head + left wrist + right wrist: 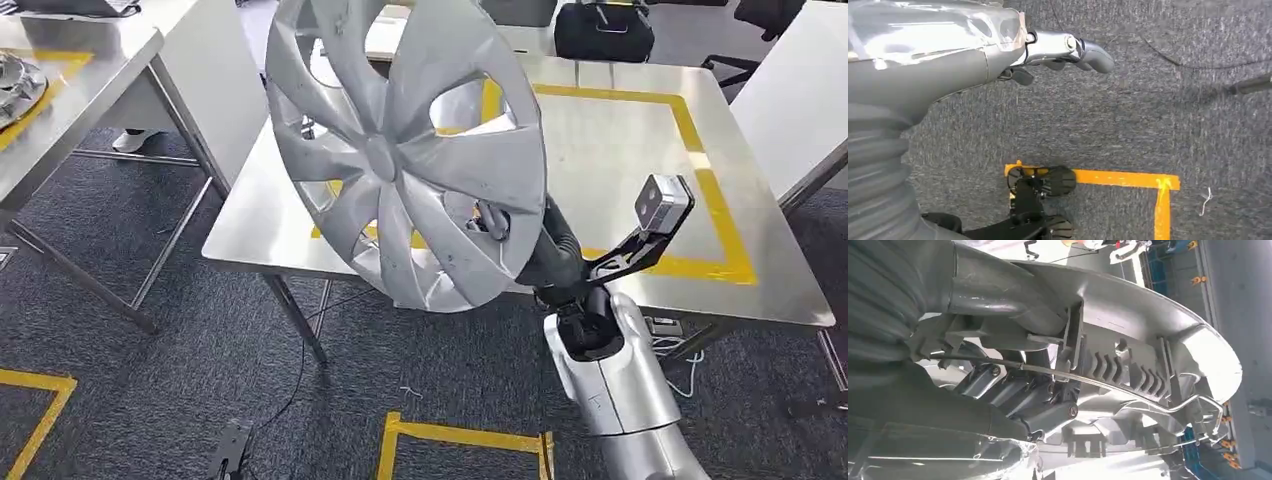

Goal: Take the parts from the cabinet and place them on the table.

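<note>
— Beyond the right robot hand (492,222), what was the biggest thing?
— A steel table (620,150) with a square of yellow tape (712,160) on its top. It stood past the hand and below it, on grey carpet (150,390). A second table (70,90) stood well off to the left, with another silvery part (18,82) lying on it.

— And the task's part?
— A large silver wheel cover (410,150), held up on edge in the air, its face tilted toward the camera. It hung over the near left portion of the table, not resting on it.

— How was it held?
— The right robot hand was clamped on its lower right rim from behind. In the right wrist view the thumb (998,295) pressed on one side of the rim while the dark fingers (1018,390) lay on the ribbed inner side, next to the wire ring (1128,390).

— The left robot hand (1068,50)?
— It hung over the carpet with nothing in it, its fingers curled together. Beneath it ran a corner of yellow floor tape (1128,179).

— Anything smaller?
— A black bag (603,30) at the table's far edge, well beyond the right hand.
</note>
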`<control>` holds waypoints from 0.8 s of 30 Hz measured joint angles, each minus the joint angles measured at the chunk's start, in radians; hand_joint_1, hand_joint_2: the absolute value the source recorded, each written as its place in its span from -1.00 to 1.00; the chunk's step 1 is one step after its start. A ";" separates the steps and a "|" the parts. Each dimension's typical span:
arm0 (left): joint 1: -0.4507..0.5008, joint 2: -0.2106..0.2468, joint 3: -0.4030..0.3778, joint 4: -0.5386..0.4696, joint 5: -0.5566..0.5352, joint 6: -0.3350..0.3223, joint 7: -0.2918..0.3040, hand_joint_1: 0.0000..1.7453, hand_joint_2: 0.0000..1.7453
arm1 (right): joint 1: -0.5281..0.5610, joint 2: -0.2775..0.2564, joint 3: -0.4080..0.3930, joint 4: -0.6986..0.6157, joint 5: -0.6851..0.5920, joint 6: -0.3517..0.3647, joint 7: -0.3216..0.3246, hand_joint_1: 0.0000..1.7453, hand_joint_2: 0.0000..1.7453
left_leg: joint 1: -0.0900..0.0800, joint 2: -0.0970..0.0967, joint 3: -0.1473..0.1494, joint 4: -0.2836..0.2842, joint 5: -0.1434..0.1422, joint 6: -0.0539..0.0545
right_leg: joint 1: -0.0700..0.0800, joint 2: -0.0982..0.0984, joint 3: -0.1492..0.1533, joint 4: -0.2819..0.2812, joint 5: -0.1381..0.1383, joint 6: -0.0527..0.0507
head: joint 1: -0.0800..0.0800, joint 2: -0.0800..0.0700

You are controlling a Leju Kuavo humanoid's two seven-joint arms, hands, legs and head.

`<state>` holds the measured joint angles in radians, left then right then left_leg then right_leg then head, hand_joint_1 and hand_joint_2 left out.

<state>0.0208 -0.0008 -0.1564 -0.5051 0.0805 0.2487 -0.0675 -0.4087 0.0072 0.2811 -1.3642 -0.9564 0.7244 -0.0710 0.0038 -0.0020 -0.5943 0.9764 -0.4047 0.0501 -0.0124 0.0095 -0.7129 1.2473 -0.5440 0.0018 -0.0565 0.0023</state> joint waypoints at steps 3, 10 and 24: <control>0.001 -0.002 0.000 0.003 0.000 0.000 0.000 -1.00 1.00 | 0.002 -0.002 0.000 0.002 0.002 0.000 0.001 1.00 1.00 | 0.000 -0.004 0.004 0.002 -0.008 -0.002 | -0.003 -0.001 -0.042 0.034 0.019 0.023 | 0.000 0.000; 0.001 -0.004 0.001 0.004 0.000 -0.002 0.000 -1.00 1.00 | -0.001 -0.002 0.000 0.002 0.000 0.001 0.000 1.00 1.00 | -0.006 -0.007 0.014 0.021 -0.038 -0.033 | 0.004 -0.008 0.095 -0.251 0.134 0.006 | -0.001 0.000; 0.001 0.002 0.002 0.004 -0.003 -0.003 0.000 -1.00 1.00 | -0.004 0.005 0.000 0.002 0.000 0.001 0.000 1.00 1.00 | -0.005 -0.001 -0.022 0.028 -0.007 -0.033 | -0.002 0.002 0.133 -0.255 0.106 0.001 | -0.006 0.000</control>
<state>0.0217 0.0008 -0.1541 -0.5013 0.0771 0.2461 -0.0675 -0.4128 0.0122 0.2811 -1.3626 -0.9567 0.7256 -0.0713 -0.0014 -0.0031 -0.6160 1.0047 -0.4117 0.0169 -0.0141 0.0114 -0.5797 0.9922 -0.4383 0.0031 -0.0629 0.0023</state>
